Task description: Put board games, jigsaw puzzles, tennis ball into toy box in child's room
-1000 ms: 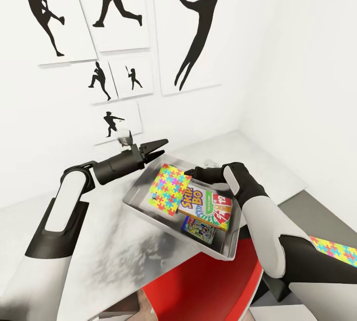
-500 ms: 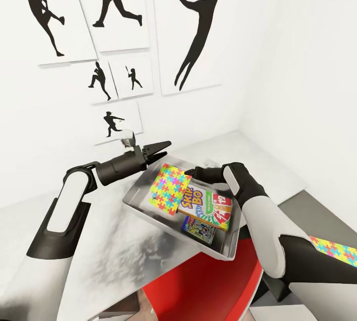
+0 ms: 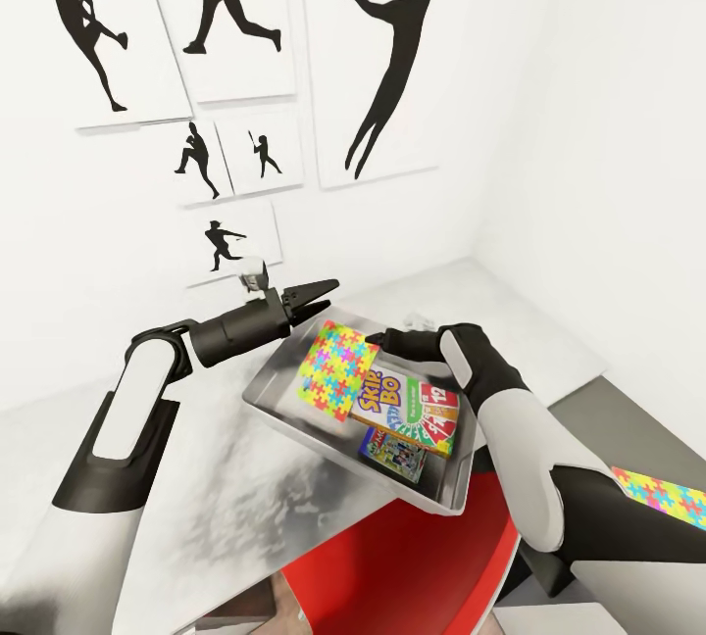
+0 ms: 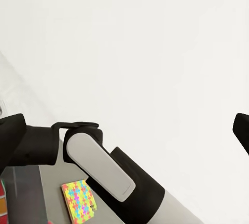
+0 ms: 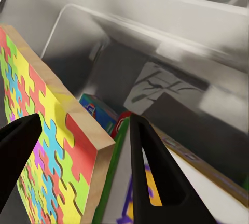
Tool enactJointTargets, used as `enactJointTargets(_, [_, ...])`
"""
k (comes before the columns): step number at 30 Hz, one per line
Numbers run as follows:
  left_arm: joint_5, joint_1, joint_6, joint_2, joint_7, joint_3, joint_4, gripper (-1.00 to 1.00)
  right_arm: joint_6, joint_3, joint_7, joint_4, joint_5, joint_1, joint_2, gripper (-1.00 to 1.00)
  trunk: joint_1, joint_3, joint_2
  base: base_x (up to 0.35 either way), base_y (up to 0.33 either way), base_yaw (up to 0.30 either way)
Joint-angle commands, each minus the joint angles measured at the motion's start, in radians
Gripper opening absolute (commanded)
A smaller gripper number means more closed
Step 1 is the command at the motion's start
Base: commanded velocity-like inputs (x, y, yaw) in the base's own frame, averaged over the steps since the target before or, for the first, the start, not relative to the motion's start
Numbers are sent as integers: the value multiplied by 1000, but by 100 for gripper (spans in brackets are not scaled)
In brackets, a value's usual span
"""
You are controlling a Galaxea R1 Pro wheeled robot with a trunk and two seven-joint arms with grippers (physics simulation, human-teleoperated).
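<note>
The metal toy box point(image 3: 284, 410) sits on the white table. Two board games lie flat in it, the Skip-Bo box point(image 3: 387, 398) and a blue one point(image 3: 392, 451). A bright jigsaw puzzle point(image 3: 336, 372) leans tilted in the box against the Skip-Bo game. My right gripper point(image 3: 378, 339) hangs over the box's far side, open, and the puzzle's corner point(image 5: 67, 146) stands between its spread fingers point(image 5: 150, 167). My left gripper point(image 3: 316, 294) hovers open and empty above the box's back-left rim. A second jigsaw puzzle point(image 3: 662, 496) lies on the grey surface beside my right arm, where it is also visible as the puzzle point(image 4: 78, 200).
A red chair point(image 3: 412, 566) stands under the table's near edge, below the box. The white wall with black silhouette pictures point(image 3: 382, 57) rises close behind the table. White tabletop point(image 3: 196, 488) stretches left of the box.
My left arm has edged slightly to the right over the box's back rim. The puzzle, the games and the right arm stay as they were.
</note>
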Motion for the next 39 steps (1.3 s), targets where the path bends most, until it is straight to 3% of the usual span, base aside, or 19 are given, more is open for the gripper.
enactJointTargets(1, [-7, -1, 1, 1, -8, 0, 0, 100, 8, -7, -2, -1, -6, -1, 1, -100, 1, -2, -2, 0, 0, 0])
enactJointTargets(39, [-5, -14, 2, 1, -5, 0, 0, 100, 2, -7, -1, 5, -8, 6, 8, -100, 1, -2, -2, 0, 0, 0])
